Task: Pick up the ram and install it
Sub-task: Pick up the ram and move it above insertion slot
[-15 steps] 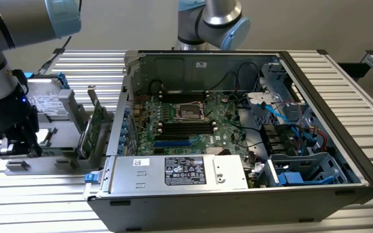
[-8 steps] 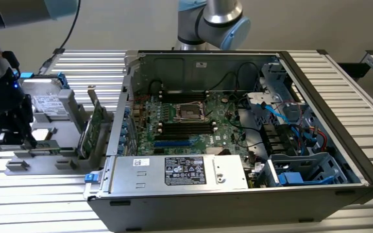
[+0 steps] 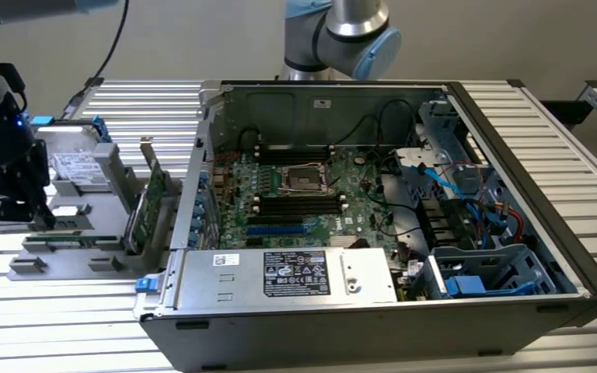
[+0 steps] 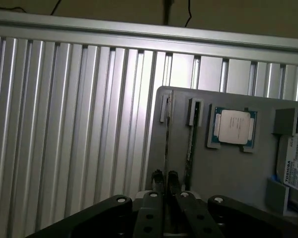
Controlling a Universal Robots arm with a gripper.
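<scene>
The fingers [image 4: 158, 177] are almost together, with a skinny gap left between the tips and the ram pinched in it. They hang right over the grey fixture plate [image 4: 228, 173], lined up with the thin slot along the plate's outer edge.

The ram [image 4: 189, 148] is gripped. Another stick stands on its edge in the next slot over, just beside the fingers, between them and the CPU [image 4: 233, 126], which lies flat in its own little nest on the same plate. Past the CPU, at the plate's far side, is a Toshiba hard drive [image 4: 297, 168].

The plate sits on the ribbed aluminium table [image 3: 547, 101], close to the table's edge on the exterior view's left. From that camera the hard drive stands up at the back of the plate, and a green expansion card [image 3: 153, 206] stands upright on the side nearest the PC case [image 3: 578, 264].

The case takes up the middle of the table, lying on its side with the panel off. Its motherboard [image 3: 288, 194] faces up and the power supply [image 3: 288, 273] sits along the near wall. The board's dark memory slots [image 3: 298, 206] run on either side of the CPU socket [image 3: 306, 177].
</scene>
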